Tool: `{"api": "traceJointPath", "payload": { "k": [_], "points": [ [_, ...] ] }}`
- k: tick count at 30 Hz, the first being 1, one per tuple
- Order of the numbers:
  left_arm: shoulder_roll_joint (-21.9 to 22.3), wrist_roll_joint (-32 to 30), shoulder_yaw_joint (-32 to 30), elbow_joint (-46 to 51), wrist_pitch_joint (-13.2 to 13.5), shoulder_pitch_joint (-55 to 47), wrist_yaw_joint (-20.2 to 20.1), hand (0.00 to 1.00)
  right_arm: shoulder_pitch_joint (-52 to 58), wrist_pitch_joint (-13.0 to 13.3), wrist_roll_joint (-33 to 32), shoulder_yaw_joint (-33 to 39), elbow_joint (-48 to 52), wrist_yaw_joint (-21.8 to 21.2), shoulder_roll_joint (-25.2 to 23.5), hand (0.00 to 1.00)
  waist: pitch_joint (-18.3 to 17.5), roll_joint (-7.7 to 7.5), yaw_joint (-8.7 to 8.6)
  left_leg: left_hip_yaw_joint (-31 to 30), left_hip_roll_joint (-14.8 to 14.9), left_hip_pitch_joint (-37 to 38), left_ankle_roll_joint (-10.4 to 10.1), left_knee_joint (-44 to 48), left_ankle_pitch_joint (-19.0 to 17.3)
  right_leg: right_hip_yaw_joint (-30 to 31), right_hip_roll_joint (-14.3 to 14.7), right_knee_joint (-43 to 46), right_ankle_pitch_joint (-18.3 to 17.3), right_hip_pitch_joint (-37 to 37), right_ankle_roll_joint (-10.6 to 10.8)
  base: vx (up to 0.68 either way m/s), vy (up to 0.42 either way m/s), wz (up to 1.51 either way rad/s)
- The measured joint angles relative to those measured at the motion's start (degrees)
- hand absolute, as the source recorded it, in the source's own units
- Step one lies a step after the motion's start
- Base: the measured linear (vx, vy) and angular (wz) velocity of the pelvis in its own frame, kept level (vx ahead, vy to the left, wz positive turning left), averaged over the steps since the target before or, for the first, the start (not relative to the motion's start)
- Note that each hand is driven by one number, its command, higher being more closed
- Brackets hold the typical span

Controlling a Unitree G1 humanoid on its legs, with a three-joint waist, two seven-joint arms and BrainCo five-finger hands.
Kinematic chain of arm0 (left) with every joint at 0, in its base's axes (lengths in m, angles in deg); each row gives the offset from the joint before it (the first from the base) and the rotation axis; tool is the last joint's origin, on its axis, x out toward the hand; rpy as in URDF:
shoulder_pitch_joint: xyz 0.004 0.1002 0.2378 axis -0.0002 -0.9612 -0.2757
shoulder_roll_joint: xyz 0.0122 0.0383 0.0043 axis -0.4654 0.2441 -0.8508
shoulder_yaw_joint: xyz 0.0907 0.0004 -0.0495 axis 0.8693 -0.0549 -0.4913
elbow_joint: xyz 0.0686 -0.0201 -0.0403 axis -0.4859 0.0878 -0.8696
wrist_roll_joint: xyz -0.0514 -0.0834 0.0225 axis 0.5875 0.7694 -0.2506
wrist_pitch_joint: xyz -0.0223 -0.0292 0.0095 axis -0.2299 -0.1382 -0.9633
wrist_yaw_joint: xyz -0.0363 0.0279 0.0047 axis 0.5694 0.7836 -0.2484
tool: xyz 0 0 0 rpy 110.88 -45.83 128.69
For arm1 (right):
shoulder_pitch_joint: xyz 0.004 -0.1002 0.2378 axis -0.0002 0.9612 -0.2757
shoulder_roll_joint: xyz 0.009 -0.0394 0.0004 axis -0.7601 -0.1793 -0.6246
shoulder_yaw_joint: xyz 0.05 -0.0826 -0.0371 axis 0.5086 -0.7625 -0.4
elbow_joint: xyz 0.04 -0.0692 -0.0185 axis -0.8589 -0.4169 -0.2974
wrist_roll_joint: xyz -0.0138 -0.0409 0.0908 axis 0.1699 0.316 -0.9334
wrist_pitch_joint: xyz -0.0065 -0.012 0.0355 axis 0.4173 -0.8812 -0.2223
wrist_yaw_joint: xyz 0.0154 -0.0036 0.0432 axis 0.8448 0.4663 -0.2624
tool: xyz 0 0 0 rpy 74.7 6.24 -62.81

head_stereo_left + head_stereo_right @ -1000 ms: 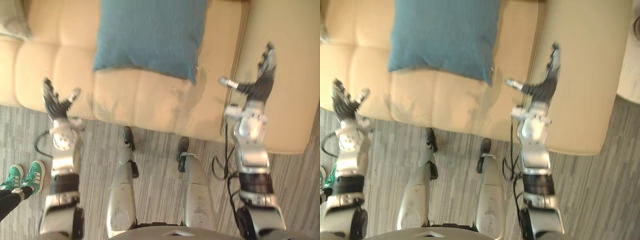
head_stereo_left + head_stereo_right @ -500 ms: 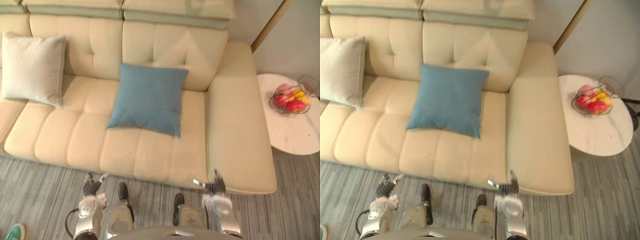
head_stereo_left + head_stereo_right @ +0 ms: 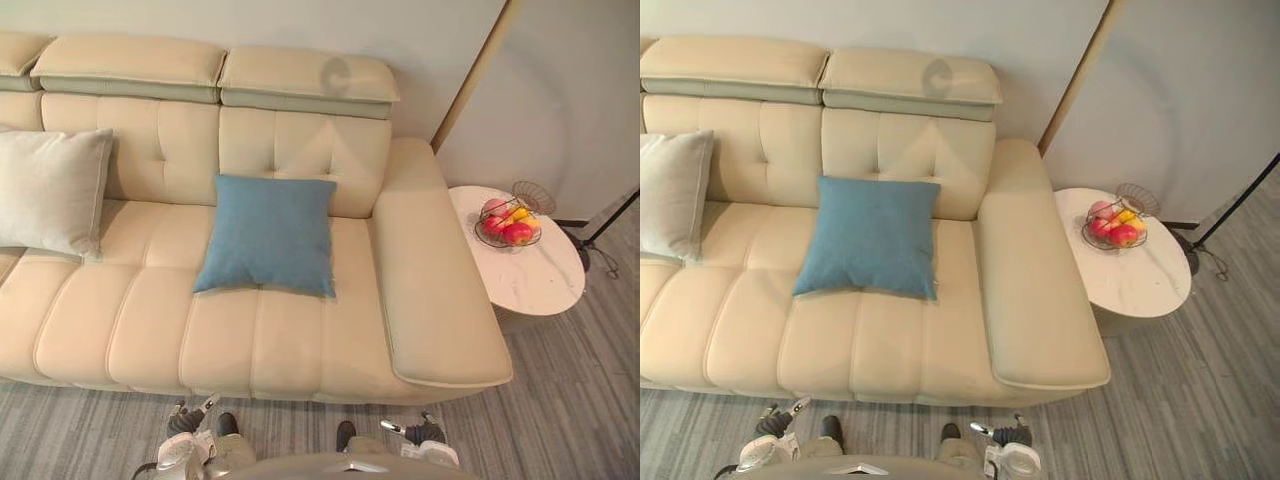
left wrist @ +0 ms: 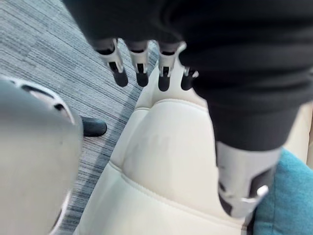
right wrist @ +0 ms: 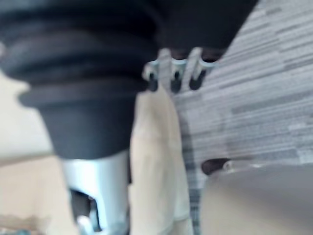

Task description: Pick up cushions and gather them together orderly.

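Wide look from the head: the cream sofa [image 3: 440,300] stretches across the scene, and there's the blue cushion [image 3: 267,236] on the middle of the seat, its far edge up against the backrest. The pale grey cushion [image 3: 50,192] leans on the backrest well off to the left, with bare seat between the two. On the right, just beside the sofa's arm, a round white side table [image 3: 535,285] carries a wire fruit basket [image 3: 507,225]. Low at the near edge, over the striped grey floor [image 3: 560,400], the left hand [image 3: 186,422] and right hand [image 3: 425,433] both hang short of the sofa, holding nothing. Up close, the left wrist view has the fingers [image 4: 117,66] straight and spread over the sofa's near edge, a teal corner of the blue cushion just past the thumb. The right wrist view gives straight fingers [image 5: 173,73] too, relaxed, above sofa edge and floor.
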Motion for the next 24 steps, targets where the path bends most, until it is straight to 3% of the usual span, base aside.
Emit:
{"api": "traceJointPath", "payload": {
  "k": [1,2,3,5,6,8,9,12,13,14,15,16,17,19,21,23,24],
  "points": [
    [-0.3,0.0,-0.7,-0.1,-0.1,-0.1,0.2,0.0,-1.0,0.4,-0.1,-0.1,-0.2,0.0,-1.0,0.0,0.3,-0.3,-0.87,-0.8,0.2,-1.0,1.1,2.7,0.0,-1.3,-2.1,21.2,-2.3,-4.5,4.0,-0.07,0.024,0.11],
    [-0.7,0.0,-0.7,-0.1,-0.1,-0.2,0.2,0.0,-1.1,0.3,0.0,-0.6,-0.5,0.0,-1.2,0.0,0.1,-0.99,-0.89,-1.2,-0.2,-1.3,1.0,3.8,0.0,-1.7,-2.9,26.6,-2.8,-4.7,5.3,-0.08,0.001,0.46],
    [-1.5,0.0,-0.7,0.0,0.0,-0.5,0.1,0.0,-1.4,0.3,0.1,-1.5,-2.8,-0.2,-1.5,0.0,-0.9,-2.67,-0.03,-1.3,-1.3,-1.6,1.0,4.7,0.0,-3.3,-3.7,29.7,-0.9,-3.1,6.7,-0.05,0.001,0.24],
    [-1.1,0.2,-1.1,0.1,0.1,-0.1,0.2,0.0,-2.9,0.2,0.1,-2.0,-4.9,-0.1,-0.8,0.0,-1.6,-2.3,2.15,-0.7,-1.6,-2.7,0.8,4.0,0.8,-3.8,-2.4,21.9,-2.1,-1.4,8.6,-0.09,0.006,-0.29],
    [-0.5,0.4,-0.9,0.0,0.1,0.1,0.4,0.0,-4.7,0.3,0.1,-3.3,-4.8,0.0,0.0,0.0,-2.4,-1.6,2.49,0.3,-1.2,-5.3,1.0,3.0,2.3,-4.0,-0.9,11.3,-2.1,0.4,8.6,-0.12,0.004,-0.55],
    [-0.5,0.5,-0.6,-0.2,0.0,1.1,0.4,0.0,-7.7,0.2,0.1,-3.8,-5.4,0.0,0.4,0.0,-1.3,-1.07,2.75,1.8,-1.3,-8.2,1.5,2.9,3.4,-4.1,-0.3,0.7,-1.4,2.1,9.7,-0.18,0.006,-0.47],
    [-0.1,0.5,0.7,-0.9,-0.1,2.1,0.9,0.0,-10.0,0.0,0.1,-4.2,-6.6,0.1,1.5,0.0,0.8,1.59,2.39,2.4,-0.1,-8.9,1.3,2.6,4.1,-4.1,1.2,-3.9,2.1,3.4,9.9,-0.23,0.026,-0.31],
    [0.3,0.5,2.8,-0.9,0.0,1.7,1.5,0.0,-10.0,-0.1,0.1,-5.1,-6.4,0.3,2.1,0.0,2.4,4.03,1.95,2.7,0.1,-6.5,0.0,-0.7,5.3,-4.0,1.7,-4.3,3.6,3.5,10.0,-0.23,0.027,-0.1],
    [0.3,0.4,3.4,-0.9,0.0,1.6,1.5,0.0,-9.8,-0.1,0.1,-5.1,-6.4,0.3,2.2,0.0,2.4,4.14,1.8,2.4,0.0,-6.7,-0.7,-1.0,4.8,-4.0,1.7,-4.0,3.5,3.1,9.8,-0.2,0.007,-0.01],
    [-0.1,0.3,3.9,-0.6,0.0,1.6,1.5,0.0,-9.6,-0.4,0.1,-5.1,-6.4,0.5,2.2,0.0,2.5,3.39,1.57,2.4,-0.2,-7.1,-3.0,-0.2,2.4,-3.7,0.8,-4.3,3.8,2.5,8.9,-0.14,0.029,-0.12],
    [-0.2,0.2,3.4,0.0,0.1,2.3,1.3,0.0,-9.0,-0.4,0.1,-4.8,-6.3,0.8,2.0,0.0,2.8,2.41,1.81,1.2,-0.6,-9.2,0.1,7.2,0.5,-3.1,-0.4,-3.4,4.1,0.9,8.6,-0.11,0.043,-0.25],
    [-0.1,0.2,3.2,0.0,0.2,2.3,1.3,0.0,-8.9,-0.5,0.1,-4.5,-6.2,0.9,2.2,0.0,2.8,2.42,1.85,0.1,-1.0,-9.6,1.0,11.7,-0.3,-2.6,-0.8,-2.8,4.3,0.4,8.9,-0.07,0.073,-0.58],
    [0.1,-0.1,3.1,-0.2,0.1,1.9,1.3,0.0,-8.3,-0.5,0.0,-4.3,-5.7,0.9,2.7,0.0,2.7,2.73,1.58,-2.3,-1.7,-9.1,2.0,19.5,-7.0,-0.7,-0.9,-1.9,4.6,-0.2,9.4,-0.07,0.083,-0.66],
    [0.9,-0.1,2.7,-0.3,0.0,0.8,1.3,0.0,-6.0,-0.4,0.0,-3.2,-3.5,0.9,2.4,0.0,2.2,3.9,1.58,-5.9,-1.8,-6.5,0.2,21.2,-13.7,2.6,0.8,-1.7,4.8,-0.7,9.7,-0.1,0.161,-0.89],
    [0.7,-0.1,1.9,-0.6,0.0,0.7,1.2,0.0,-4.5,-0.5,0.0,-2.4,-4.0,0.8,1.3,0.0,1.1,2.67,0.83,-4.2,-3.1,-5.6,0.1,19.9,-14.7,5.7,0.7,-2.7,5.6,-1.2,9.6,-0.08,0.162,-0.63],
    [0.4,-0.1,1.9,-1.1,-0.1,0.6,1.2,0.0,-3.4,-0.5,-0.6,-1.0,-4.1,0.7,-0.1,0.0,-0.2,0.46,-0.2,-3.0,-5.2,-3.9,0.9,17.1,-15.1,7.4,-0.5,-3.8,7.5,-1.3,8.6,-0.01,0.122,-0.54],
    [0.4,-0.2,2.0,-1.2,-0.1,0.6,1.2,0.0,-3.4,-0.4,-0.6,-0.9,-4.1,0.7,-0.2,0.0,-0.3,0.41,-0.31,-2.8,-5.3,-3.7,0.9,16.9,-15.2,7.7,-0.6,-3.8,7.7,-1.4,8.3,-0.02,0.107,-0.54]
  ]
}}
